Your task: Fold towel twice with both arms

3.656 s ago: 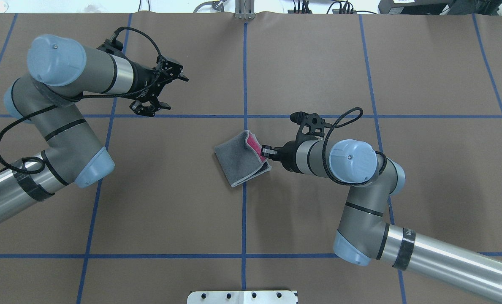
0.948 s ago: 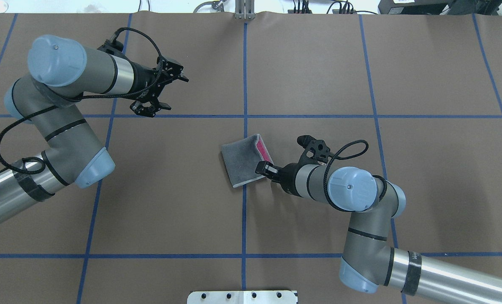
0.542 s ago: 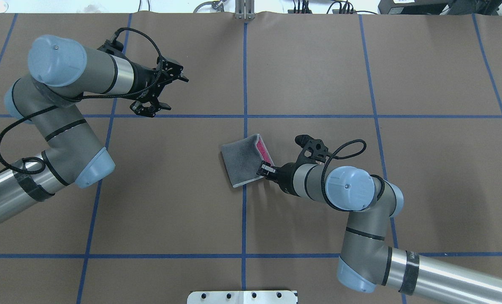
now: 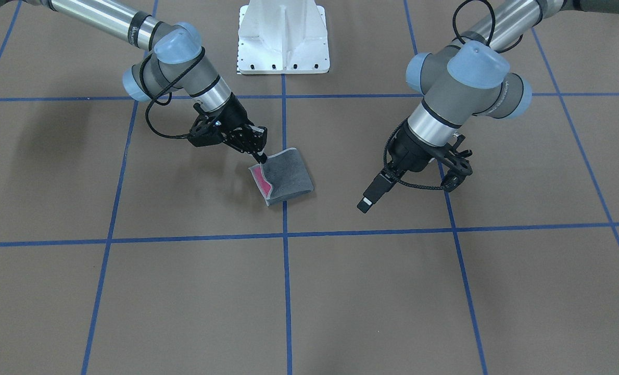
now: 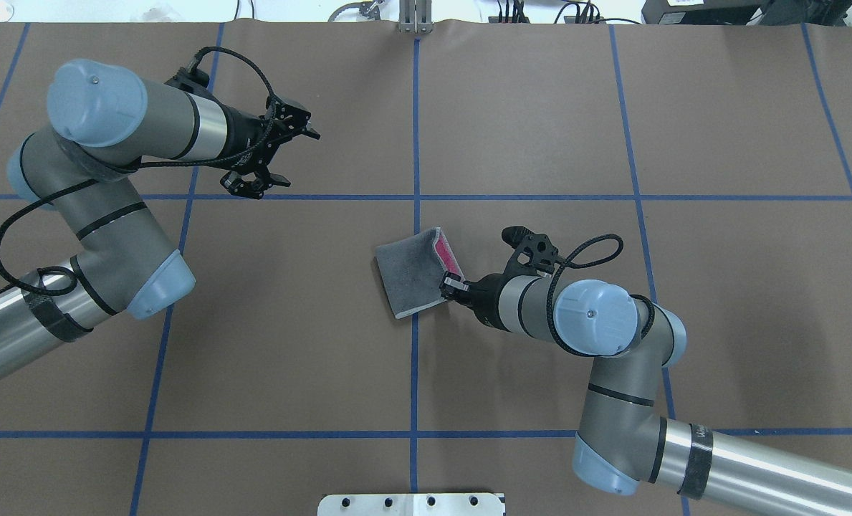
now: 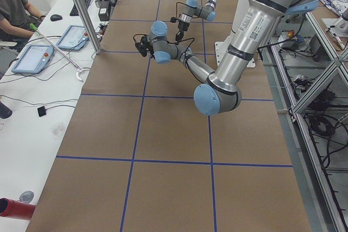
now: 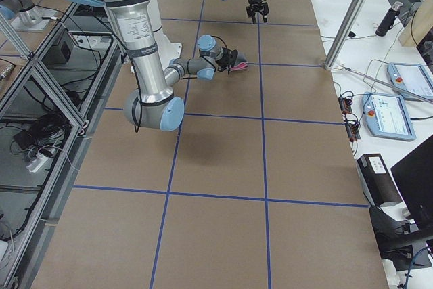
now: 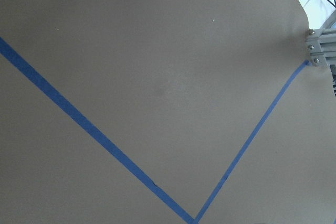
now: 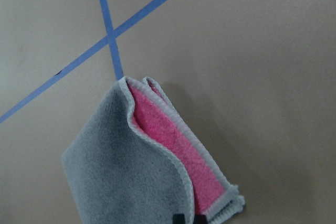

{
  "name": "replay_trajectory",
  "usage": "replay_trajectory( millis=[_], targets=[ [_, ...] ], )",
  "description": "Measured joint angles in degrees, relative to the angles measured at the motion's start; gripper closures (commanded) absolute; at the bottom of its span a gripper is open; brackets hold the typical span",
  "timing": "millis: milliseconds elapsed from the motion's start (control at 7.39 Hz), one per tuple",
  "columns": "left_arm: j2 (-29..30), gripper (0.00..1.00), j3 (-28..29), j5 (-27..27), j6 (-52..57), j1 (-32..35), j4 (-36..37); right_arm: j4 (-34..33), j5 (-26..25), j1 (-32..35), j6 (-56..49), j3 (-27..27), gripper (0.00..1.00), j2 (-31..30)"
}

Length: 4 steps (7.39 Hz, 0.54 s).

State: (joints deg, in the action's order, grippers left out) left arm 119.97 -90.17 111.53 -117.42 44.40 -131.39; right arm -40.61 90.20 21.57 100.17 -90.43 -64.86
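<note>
The towel (image 5: 413,274), folded grey side out with pink at its open edge, lay on the table (image 5: 540,107) across the centre tape line (image 5: 415,107). The right gripper (image 5: 450,285) pinched one corner. The left gripper (image 5: 295,158) hung well apart, fingers spread.

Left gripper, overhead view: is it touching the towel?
No, the left gripper hangs open, well apart from the towel.

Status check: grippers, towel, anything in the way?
Left gripper open, hovering well away. Right gripper shut on towel corner. Towel folded, grey up, pink edge gaping. No obstructions seen.
</note>
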Motion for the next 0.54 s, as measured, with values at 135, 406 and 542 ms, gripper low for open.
replay_trajectory(
  millis=[135,406,542],
  targets=[
    [0.01,0.10,0.00,0.00,-0.02,-0.01,0.00,-0.02,0.12,0.18,-0.07,-0.36,1.00,-0.06],
    [0.13,0.10,-0.02,0.00,-0.08,-0.02,0.00,-0.10,0.70,1.10,-0.42,-1.87,1.00,-0.18],
    [0.16,0.10,-0.05,0.00,-0.08,-0.01,0.00,-0.14,1.26,2.02,-0.53,-2.54,1.00,-0.23]
  ],
)
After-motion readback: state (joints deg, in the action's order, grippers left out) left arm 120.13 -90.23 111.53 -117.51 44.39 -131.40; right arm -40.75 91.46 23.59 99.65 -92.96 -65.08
